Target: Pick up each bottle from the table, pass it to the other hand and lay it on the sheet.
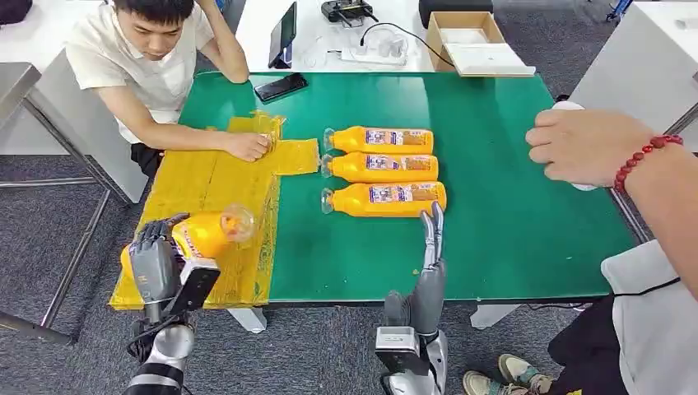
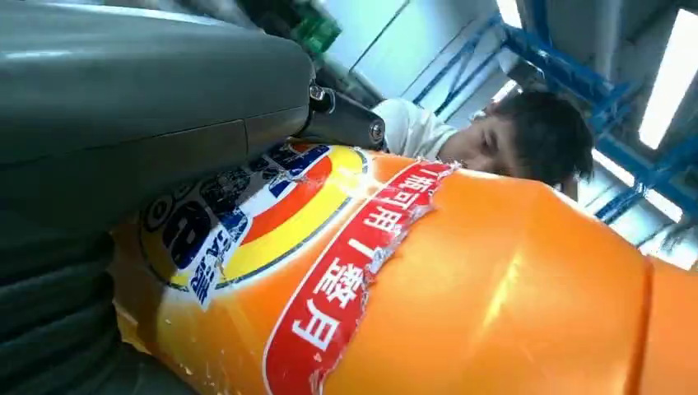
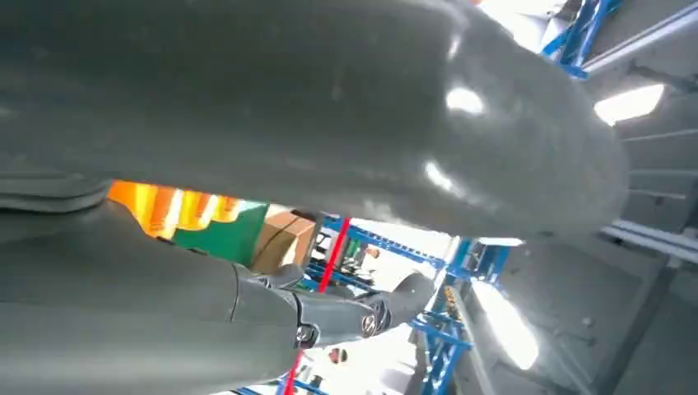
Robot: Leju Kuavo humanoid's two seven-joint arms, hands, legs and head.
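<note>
The left hand (image 1: 156, 259) grips a bottle (image 1: 206, 233) lengthwise just above the yellow sheet (image 1: 206, 177), while the right hand (image 1: 430, 247), fingers straight and empty, is well to the right of it.

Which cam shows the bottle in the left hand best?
Head view: the left hand grips the orange bottle over the yellow sheet, its outline partly hidden by the hand. Left wrist view gives a close-up of that bottle's label. Right wrist view shows an orange sliver, unclear which bottle.

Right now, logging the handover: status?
Left robot hand grips bottle over sheet. Right robot hand open. Person's hand on sheet.
</note>
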